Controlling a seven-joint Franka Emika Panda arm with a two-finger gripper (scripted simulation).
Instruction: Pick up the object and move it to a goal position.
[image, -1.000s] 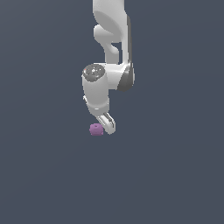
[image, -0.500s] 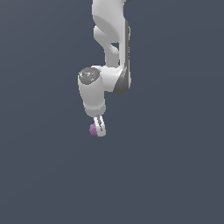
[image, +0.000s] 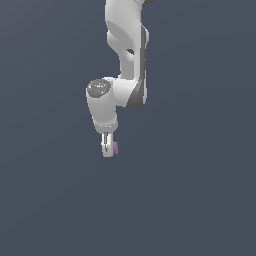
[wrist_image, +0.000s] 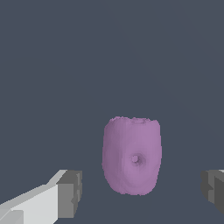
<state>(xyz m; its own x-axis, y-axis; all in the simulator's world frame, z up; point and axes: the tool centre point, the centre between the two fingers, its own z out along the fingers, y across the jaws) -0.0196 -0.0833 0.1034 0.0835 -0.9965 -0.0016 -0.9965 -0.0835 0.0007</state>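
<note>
The purple object (wrist_image: 132, 155) is a small matte blob with a little dimple on its face. In the wrist view it sits between my two grey fingertips, with a gap on each side, so the gripper (wrist_image: 142, 188) is open around it. In the exterior view the white gripper (image: 107, 150) points down and covers most of the object (image: 115, 147), of which only a sliver shows at the exterior view's right of the fingers.
A plain dark grey-blue surface (image: 190, 200) fills both views. The white arm (image: 125, 60) comes down from the top of the exterior view.
The arm has swung toward the exterior view's left and lowered over the object. The object, plainly visible beside the fingers before, is now mostly hidden behind them.
</note>
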